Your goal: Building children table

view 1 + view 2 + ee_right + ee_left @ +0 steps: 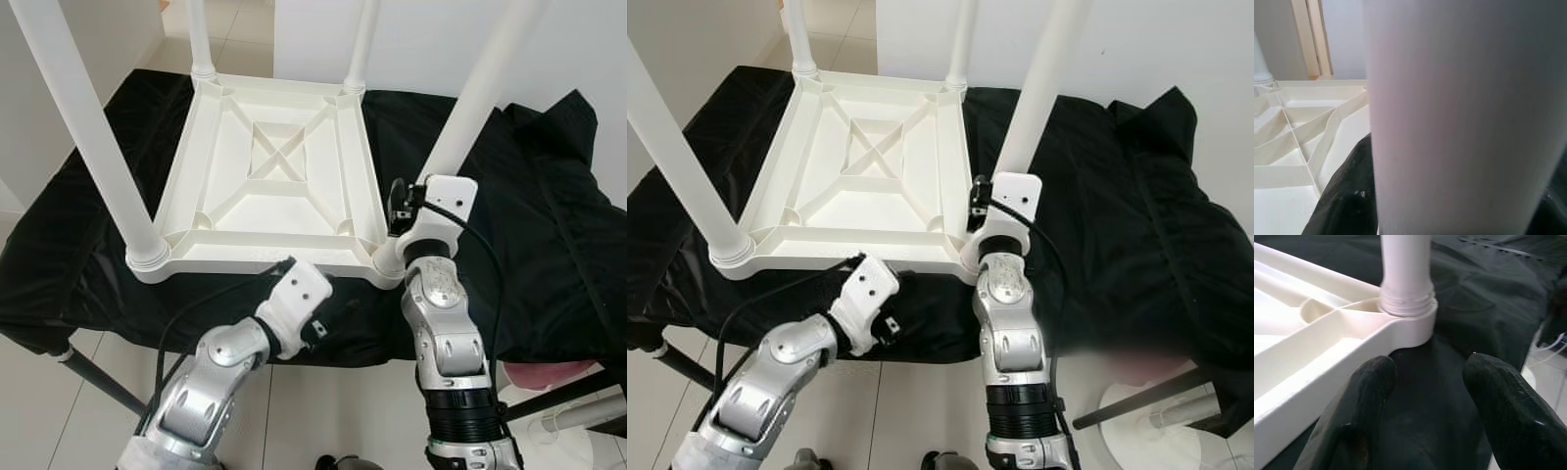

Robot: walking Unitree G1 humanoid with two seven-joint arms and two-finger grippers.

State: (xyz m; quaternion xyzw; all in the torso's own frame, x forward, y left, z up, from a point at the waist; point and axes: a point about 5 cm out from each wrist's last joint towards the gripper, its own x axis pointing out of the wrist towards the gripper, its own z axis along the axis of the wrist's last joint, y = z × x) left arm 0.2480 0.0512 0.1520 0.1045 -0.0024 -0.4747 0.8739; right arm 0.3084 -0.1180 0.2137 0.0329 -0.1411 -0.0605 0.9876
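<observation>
A white plastic children's table (269,166) lies upside down on a black cloth (549,215), its legs pointing up. My right gripper (417,203) is shut around the near right leg (470,98) just above its socket. In the right wrist view that leg (1459,117) stands close in front, with a black finger (1347,196) on its side. My left gripper (1427,367) hovers open low over the cloth at the table's front edge, facing the same leg's socket (1410,320), with nothing between its fingers (1366,396).
The near left leg (88,127) rises tall at the left, and two far legs (199,34) (361,44) stand at the back. The cloth-covered stand ends just before me, with tiled floor below. A white round base (578,436) and a pink object (549,374) sit at the lower right.
</observation>
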